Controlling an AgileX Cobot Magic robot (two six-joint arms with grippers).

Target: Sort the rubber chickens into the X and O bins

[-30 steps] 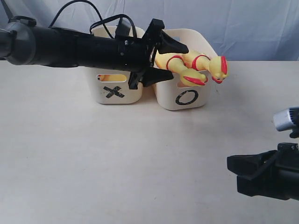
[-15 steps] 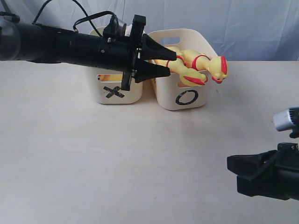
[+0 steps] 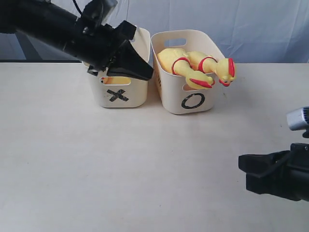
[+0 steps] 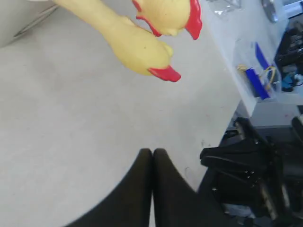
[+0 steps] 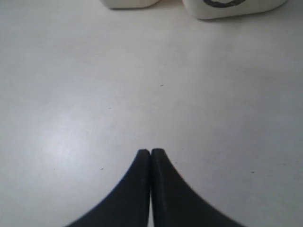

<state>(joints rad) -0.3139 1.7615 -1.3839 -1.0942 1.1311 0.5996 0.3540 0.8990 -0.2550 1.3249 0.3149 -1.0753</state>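
We judge sorting nearly done — chickens fill the O bin; left claw, right claw pinched closed, empty.

The bin nearest the left end effector bears a black X; the neighbouring bin a black O, probably glimpsed in the right wrist view.
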